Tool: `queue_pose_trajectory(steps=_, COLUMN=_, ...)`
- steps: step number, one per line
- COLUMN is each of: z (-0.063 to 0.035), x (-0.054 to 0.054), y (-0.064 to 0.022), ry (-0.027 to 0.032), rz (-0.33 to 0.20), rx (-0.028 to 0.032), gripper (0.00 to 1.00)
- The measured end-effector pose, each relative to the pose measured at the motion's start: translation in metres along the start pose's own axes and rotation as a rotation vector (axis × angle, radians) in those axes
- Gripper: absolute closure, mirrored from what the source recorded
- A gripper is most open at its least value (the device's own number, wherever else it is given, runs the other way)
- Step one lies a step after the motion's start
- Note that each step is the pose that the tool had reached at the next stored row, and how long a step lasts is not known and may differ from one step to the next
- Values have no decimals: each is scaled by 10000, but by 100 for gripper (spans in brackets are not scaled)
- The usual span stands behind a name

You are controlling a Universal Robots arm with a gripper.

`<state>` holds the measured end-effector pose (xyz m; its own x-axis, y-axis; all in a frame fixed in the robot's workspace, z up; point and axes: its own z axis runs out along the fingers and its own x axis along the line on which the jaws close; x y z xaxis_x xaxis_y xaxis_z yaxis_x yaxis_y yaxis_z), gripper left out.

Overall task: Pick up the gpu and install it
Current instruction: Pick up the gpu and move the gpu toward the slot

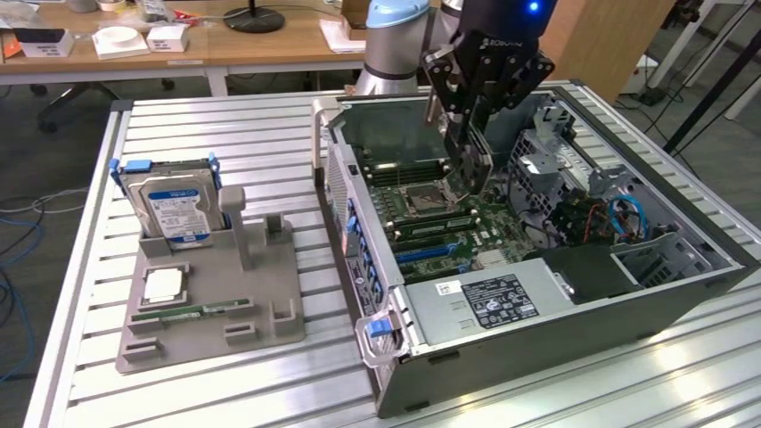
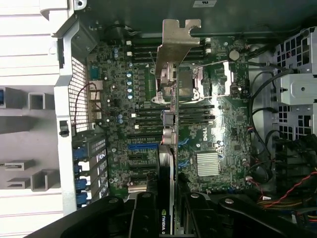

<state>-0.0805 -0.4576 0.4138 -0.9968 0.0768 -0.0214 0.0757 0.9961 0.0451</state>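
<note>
**A:** Since the exterior view has the gripper (image 1: 466, 125) clamped on the gpu (image 1: 473, 165), hanging over the motherboard (image 1: 458, 234) in the open tower case (image 1: 347, 192), pickup's done, right?

**B:** Yep, but it's not seated (install's left). In the wrist view the gpu is edge-on between narrow fingers (image 2: 143, 218), with its silver bracket (image 2: 177, 42) at the far end. I can't tell which of the blue expansion slots (image 2: 143, 147) it lines up with.

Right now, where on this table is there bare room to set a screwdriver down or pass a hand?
Bare slats of the table lie between the hard drive and the far edge, and between the gray holder and the near edge. The gap between holder and computer case is narrow. Inside it is crowded: the claw holds the gpu over the motherboard.
</note>
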Motion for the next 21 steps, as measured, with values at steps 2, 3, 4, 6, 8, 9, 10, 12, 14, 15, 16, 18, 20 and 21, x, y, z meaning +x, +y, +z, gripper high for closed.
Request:
queue_pose_trajectory(steps=2, z=0, x=-13, y=1, ry=0, rz=-1, rx=0, gripper=74)
queue_pose_trajectory(steps=3, z=1, x=-20, y=1, ry=0, rz=0, rx=0, gripper=74)
queue_pose_trajectory(steps=4, z=1, x=-27, y=2, ry=0, rz=0, rx=0, gripper=74)
queue_pose_trajectory(steps=6, z=1, x=-41, y=3, ry=0, rz=0, rx=0, gripper=74)
queue_pose_trajectory(steps=8, z=1, x=-53, y=4, ry=0, rz=0, rx=0, gripper=74)
queue_pose_trajectory(steps=9, z=2, x=-58, y=4, ry=0, rz=0, rx=0, gripper=74)
queue_pose_trajectory(steps=10, z=2, x=-63, y=5, ry=0, rz=0, rx=0, gripper=74)
queue_pose_trajectory(steps=12, z=2, x=-73, y=6, ry=0, rz=0, rx=0, gripper=74)
queue_pose_trajectory(steps=14, z=2, x=-81, y=6, ry=0, rz=0, rx=0, gripper=74)
queue_pose_trajectory(steps=15, z=2, x=-85, y=7, ry=0, rz=0, rx=0, gripper=74)
queue_pose_trajectory(steps=16, z=2, x=-90, y=7, ry=0, rz=0, rx=0, gripper=74)
queue_pose_trajectory(steps=18, z=2, x=-93, y=7, ry=0, rz=1, rx=0, gripper=74)
queue_pose_trajectory(steps=20, z=2, x=-94, y=7, ry=0, rz=0, rx=0, gripper=74)
queue_pose_trajectory(steps=21, z=2, x=-94, y=7, ry=0, rz=0, rx=0, gripper=74)
